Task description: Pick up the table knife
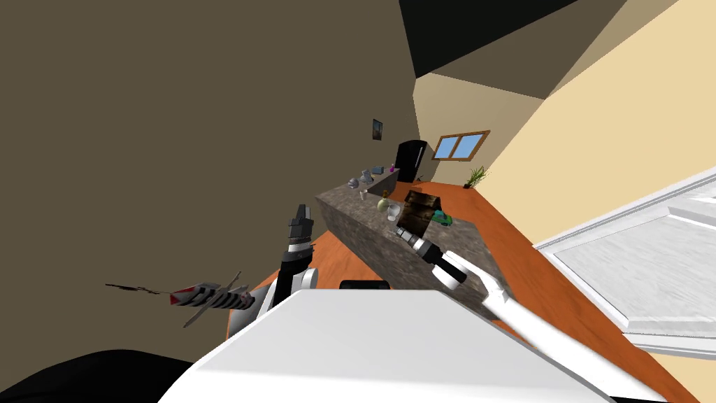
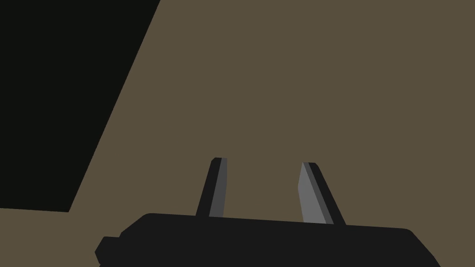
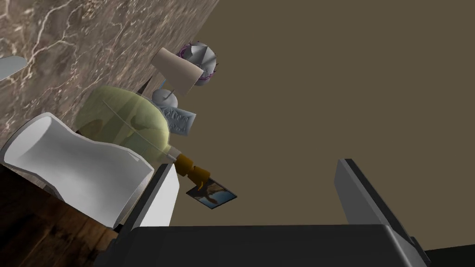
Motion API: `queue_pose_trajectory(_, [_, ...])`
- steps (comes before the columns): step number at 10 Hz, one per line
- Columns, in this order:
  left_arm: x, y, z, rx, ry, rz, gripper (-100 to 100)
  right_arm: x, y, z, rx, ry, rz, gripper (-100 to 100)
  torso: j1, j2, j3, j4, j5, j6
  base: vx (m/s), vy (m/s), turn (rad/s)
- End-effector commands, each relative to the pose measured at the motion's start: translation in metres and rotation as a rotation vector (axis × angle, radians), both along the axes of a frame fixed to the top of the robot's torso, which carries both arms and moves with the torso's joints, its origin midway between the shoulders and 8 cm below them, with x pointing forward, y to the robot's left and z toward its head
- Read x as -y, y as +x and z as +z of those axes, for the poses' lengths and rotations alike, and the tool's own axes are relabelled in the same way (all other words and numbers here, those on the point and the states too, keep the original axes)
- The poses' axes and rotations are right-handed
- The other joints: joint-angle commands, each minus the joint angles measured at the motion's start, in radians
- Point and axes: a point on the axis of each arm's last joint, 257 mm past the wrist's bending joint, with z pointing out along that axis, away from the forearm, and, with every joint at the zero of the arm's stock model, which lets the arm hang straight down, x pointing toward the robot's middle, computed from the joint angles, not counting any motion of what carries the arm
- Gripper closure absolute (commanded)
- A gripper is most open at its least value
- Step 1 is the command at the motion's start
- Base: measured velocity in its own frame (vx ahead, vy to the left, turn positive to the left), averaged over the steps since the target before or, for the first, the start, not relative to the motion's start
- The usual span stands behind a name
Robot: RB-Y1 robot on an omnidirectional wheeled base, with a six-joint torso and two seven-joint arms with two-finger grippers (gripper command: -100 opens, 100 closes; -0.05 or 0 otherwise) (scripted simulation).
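Table knife (image 3: 10, 66) is my best reading of the pale grey flat sliver lying on the marbled brown counter (image 3: 69, 32), well off to the side of where the right claw is aimed. So little of it shows that I can't be sure.

The right gripper (image 3: 255, 164) is over that counter with its blades spread wide and nothing between them. One blade is just beside a white tumbler (image 3: 79, 171). Behind the tumbler sits a round green bottle (image 3: 125, 116) with an amber stopper. Past that are a small grey plaque (image 3: 178, 121), a little beige-shaded lamp (image 3: 176, 72) and a spiky grey ornament (image 3: 202, 58). The sliver lies off to the side of the tumbler and bottle, apart from both.

The left gripper (image 2: 264, 162) is raised by the brown wall, blades apart and empty.

As for handling, I'd expect the knife to be light, stiff, thin and smooth. It would lie flat and be apt to skid or pivot if pinched off-centre. The handle looks like the sensible hold, with the blades straddling its narrow width, square to its length. Some care is needed around the tumbler, which looks easy to tip.

The visible end tapers to a rounded tip pointing inward over the counter, and the rest runs out of sight. I'd guess the long axis lies flat along the counter, but I can't tell its true heading.
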Motion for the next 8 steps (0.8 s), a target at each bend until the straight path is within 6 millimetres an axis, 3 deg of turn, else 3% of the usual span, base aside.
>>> queue_pose_trajectory(1, [0.0,0.0,0.0,0.0,0.0,0.0,0,0.005,0.0,-0.005,-0.006,-0.042,0.01,-100,0.0,0.0,0.0,0.0,0.0,0.0,-0.009,-0.021,0.077])
queue_pose_trajectory(8, [0.0,0.0,0.0,0.0,0.0,0.0,0,0.032,-0.014,-0.067,-0.045,-0.381,0.124,-100,0.0,-0.001,-0.001,0.0,0.0,0.0,-0.005,-0.025,0.131])
